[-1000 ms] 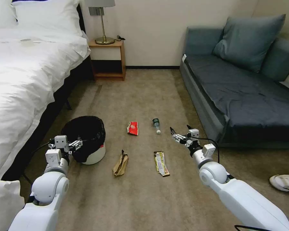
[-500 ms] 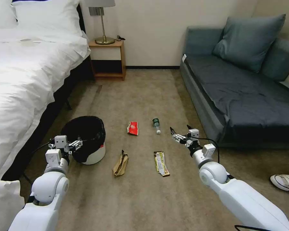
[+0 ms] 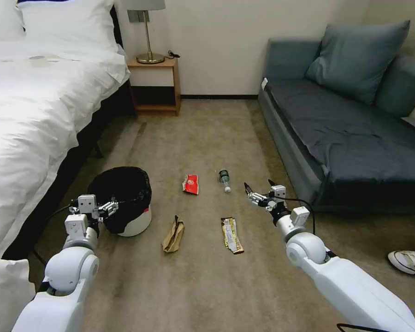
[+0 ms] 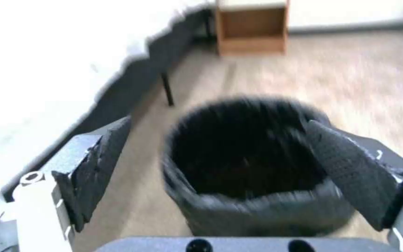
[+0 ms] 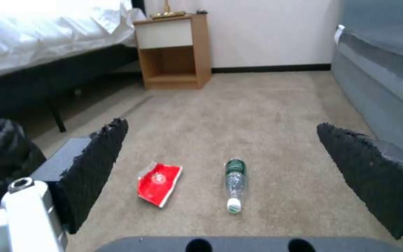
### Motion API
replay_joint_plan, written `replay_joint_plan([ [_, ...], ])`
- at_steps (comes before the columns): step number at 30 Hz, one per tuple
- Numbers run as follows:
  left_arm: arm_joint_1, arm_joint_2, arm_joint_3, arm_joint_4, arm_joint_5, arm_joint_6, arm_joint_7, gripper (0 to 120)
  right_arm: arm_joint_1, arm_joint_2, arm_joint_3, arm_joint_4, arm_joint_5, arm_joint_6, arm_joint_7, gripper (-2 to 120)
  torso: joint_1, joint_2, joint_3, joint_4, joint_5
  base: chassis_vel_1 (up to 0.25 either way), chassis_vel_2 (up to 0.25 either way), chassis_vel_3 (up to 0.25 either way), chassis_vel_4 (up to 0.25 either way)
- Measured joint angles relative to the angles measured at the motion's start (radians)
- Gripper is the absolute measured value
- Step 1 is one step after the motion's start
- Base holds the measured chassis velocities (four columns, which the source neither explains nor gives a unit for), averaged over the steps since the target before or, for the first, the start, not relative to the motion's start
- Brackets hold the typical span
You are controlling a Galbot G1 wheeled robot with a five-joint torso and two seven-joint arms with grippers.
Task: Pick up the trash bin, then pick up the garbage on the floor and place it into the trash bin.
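Bin: the trash bin (image 3: pixel 127 203) stood on the carpet (image 3: pixel 207 286) beside the bed (image 3: pixel 32 115).
Left gripper (image 3: pixel 109 206): spread wide at the bin's near rim.
Right gripper (image 3: pixel 258 186): spread wide, empty, just right of the bottle (image 3: pixel 224 179).

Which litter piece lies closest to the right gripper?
The bottle: it lies on the carpet just left of the right gripper. The red packet, gold wrapper and brown bag lie farther off.

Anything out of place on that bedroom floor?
Four litter pieces lie loose on the carpet: a crumpled brown paper bag, a flat gold-brown snack wrapper, a red-and-white packet and a small clear bottle on its side. The white bin with black liner stands upright beside them.
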Motion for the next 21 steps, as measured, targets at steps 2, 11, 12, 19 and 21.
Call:
replay_joint_plan([
  [2, 0.033, -0.015, -0.052, -0.045, -0.017, -0.028, 0.008, 100, -0.041, 0.012, 0.039, 0.046, -0.012, -0.024, 0.02, 100, 0.0, 0.0, 0.0, 0.0003, 0.0001, 0.0, 0.0, 0.0, 0.0],
  [11, 0.171, -0.077, -0.276, -0.236, -0.089, -0.142, 0.044, 100, -0.24, 0.065, 0.23, 0.267, -0.072, -0.14, 0.118, 100, 0.0, 0.0, 0.0, 0.0001, -0.0001, 0.0, 0.0, 0.0, 0.0],
  [12, 0.206, -0.093, -0.333, -0.284, -0.107, -0.171, 0.054, 100, -0.288, 0.079, 0.276, 0.319, -0.085, -0.169, 0.141, 100, 0.0, 0.0, 0.0, 0.0001, 0.0, 0.0, 0.0, 0.0, 0.0],
  [19, 0.213, -0.117, -0.37, -0.28, -0.132, -0.221, 0.047, 100, -0.411, 0.133, 0.383, 0.423, -0.162, -0.202, 0.192, 100, 0.0, 0.0, 0.0, -0.0004, 0.0007, 0.0, 0.0, 0.0, 0.0],
  [21, 0.21, -0.117, -0.37, -0.272, -0.132, -0.223, 0.047, 100, -0.412, 0.138, 0.381, 0.414, -0.17, -0.195, 0.189, 100, 0.0, 0.0, 0.0, 0.0, 0.0006, 0.0, 0.0, 0.0, 0.0],
])
